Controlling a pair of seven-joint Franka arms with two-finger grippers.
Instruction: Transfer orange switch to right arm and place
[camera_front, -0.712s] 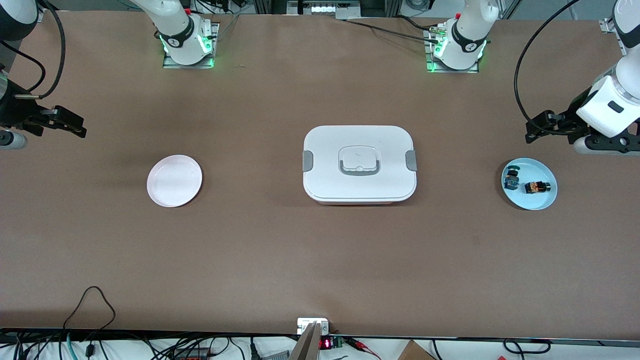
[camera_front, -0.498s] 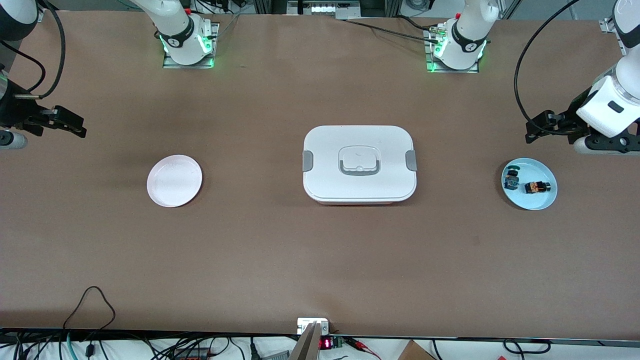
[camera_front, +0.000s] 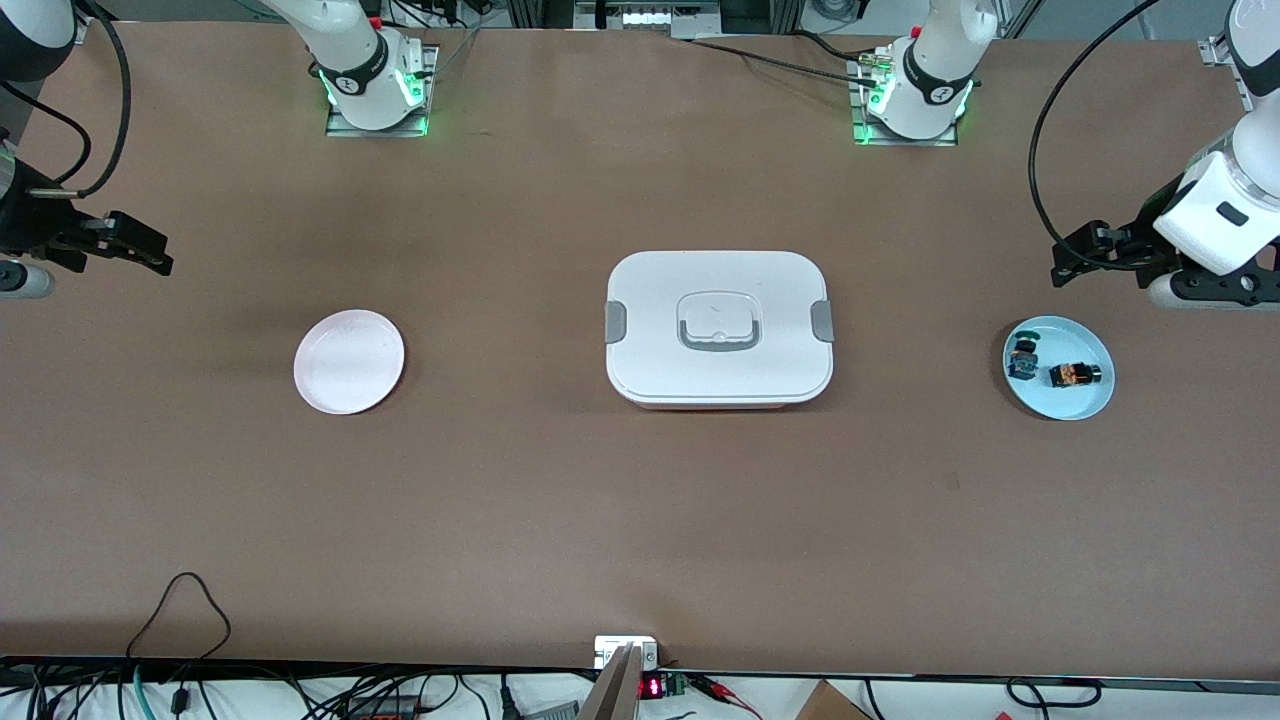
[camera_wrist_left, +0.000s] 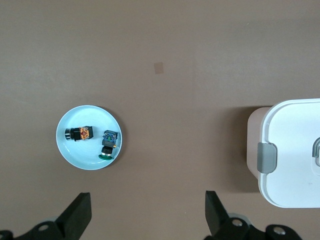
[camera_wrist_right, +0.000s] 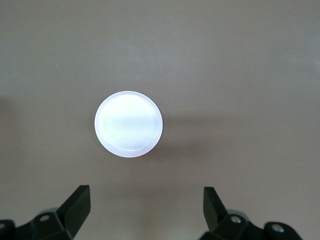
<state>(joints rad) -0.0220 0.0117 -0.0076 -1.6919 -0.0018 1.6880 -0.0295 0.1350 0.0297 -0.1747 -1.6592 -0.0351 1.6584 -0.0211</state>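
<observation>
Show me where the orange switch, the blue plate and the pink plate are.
orange switch (camera_front: 1074, 375), front view, on its body.
blue plate (camera_front: 1085, 403), front view, on its bare rim.
pink plate (camera_front: 349, 361), front view, on its centre.

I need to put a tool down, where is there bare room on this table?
Bare tabletop lies between the pink plate and the white box, between the box and the blue plate, and nearer the front camera. The blue plate is crowded by two switches.
</observation>
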